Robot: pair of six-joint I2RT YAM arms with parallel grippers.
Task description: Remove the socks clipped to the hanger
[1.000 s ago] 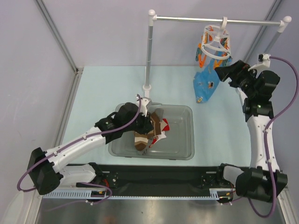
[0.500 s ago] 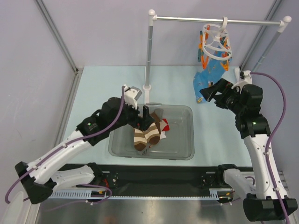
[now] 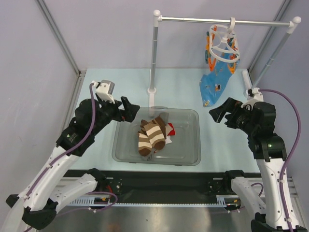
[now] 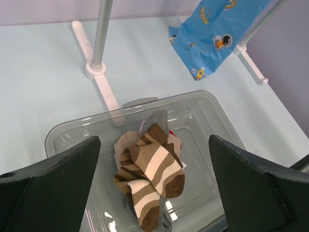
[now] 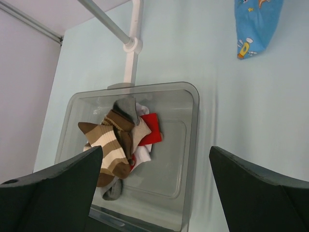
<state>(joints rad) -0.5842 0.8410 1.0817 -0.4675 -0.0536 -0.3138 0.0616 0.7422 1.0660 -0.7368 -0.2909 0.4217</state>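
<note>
The white ring hanger (image 3: 223,44) with orange pegs hangs from the rail at the back right. One bright blue printed sock (image 3: 216,83) (image 4: 217,34) (image 5: 256,24) dangles from it. A pile of socks (image 3: 153,134) (image 4: 149,174) (image 5: 113,140) lies in the grey bin (image 3: 190,159), the brown-and-cream striped ones on top of grey, white and red ones. My left gripper (image 3: 129,111) (image 4: 154,141) hovers open over the bin's left rim, holding nothing. Right of the bin and below the blue sock, my right gripper (image 3: 218,111) (image 5: 155,151) is open with nothing in it.
The rail stand's metal post (image 3: 153,53) (image 4: 101,34) rises on a white foot (image 3: 151,93) just behind the bin (image 4: 140,103) (image 5: 145,87). Its second post (image 3: 273,50) slants at the far right. Grey walls close the left and back sides.
My left gripper opened, left a brown striped sock in the bin and drew back up and to the left. My right arm pulled away from the hanger toward the near side.
</note>
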